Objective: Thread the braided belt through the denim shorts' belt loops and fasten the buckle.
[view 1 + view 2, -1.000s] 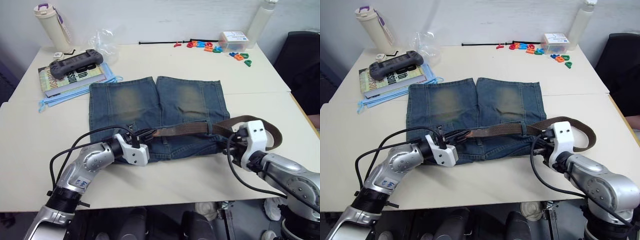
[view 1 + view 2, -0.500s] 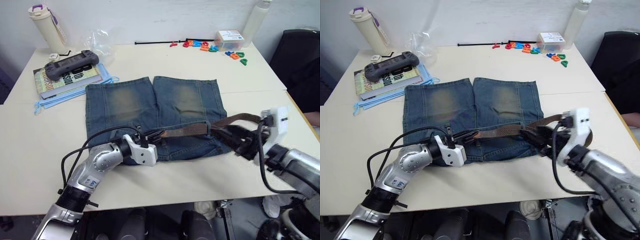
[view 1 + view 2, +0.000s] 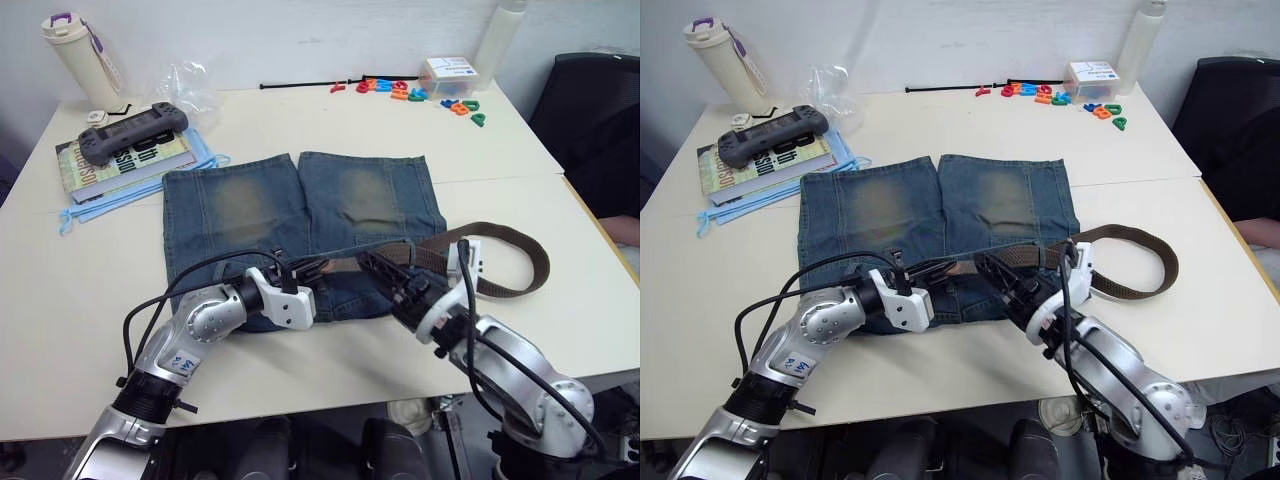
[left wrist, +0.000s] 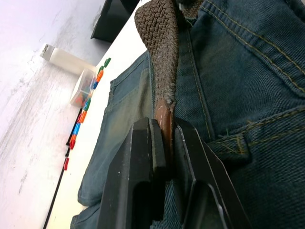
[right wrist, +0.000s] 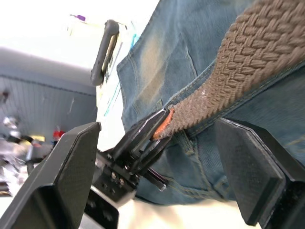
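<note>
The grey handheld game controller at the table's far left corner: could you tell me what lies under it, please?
The grey handheld game controller lies on a book with a green cover, which rests on light-blue sheets on the cream table. The book's cover is partly hidden by the controller.

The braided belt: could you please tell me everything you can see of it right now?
The braided belt is a dark-brown woven strap with a tan leather tip. It lies across the waist end of the denim shorts, then curls into a loop on the table off their right edge. The left gripper is shut on the tip. The right gripper hovers over the strap, jaws open.
</note>
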